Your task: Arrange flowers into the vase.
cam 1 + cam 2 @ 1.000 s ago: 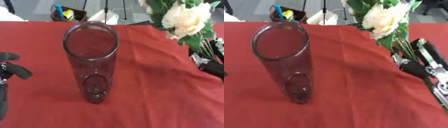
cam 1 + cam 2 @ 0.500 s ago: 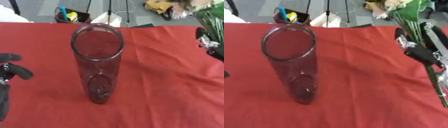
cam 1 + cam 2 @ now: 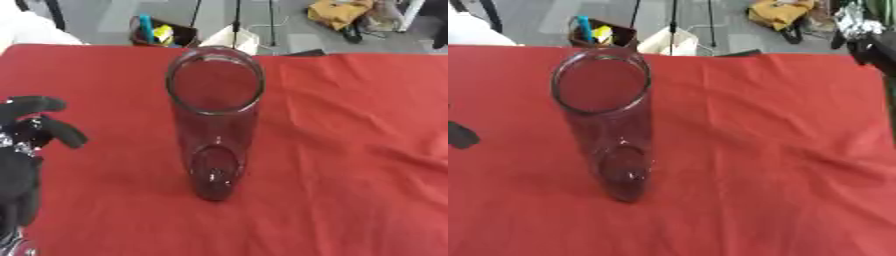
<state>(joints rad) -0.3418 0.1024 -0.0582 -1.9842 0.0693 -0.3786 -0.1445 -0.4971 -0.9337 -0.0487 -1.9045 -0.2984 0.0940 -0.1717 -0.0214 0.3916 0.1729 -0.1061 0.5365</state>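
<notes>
Vase (image 3: 214,125) of clear glass stands upright on the red cloth (image 3: 350,165). Left of it, the left hand (image 3: 22,145) rests relaxed, partly cut off. Far right of it, the right hand (image 3: 866,35) is cropped; its grip is unclear.

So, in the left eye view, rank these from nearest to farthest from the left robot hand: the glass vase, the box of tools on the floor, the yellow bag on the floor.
From the left robot hand, at the lower left edge:
1. Glass vase, upright at table centre.
2. Box of tools, on the floor past the table's far edge, left of centre.
3. Yellow bag, on the floor at upper right.
</notes>
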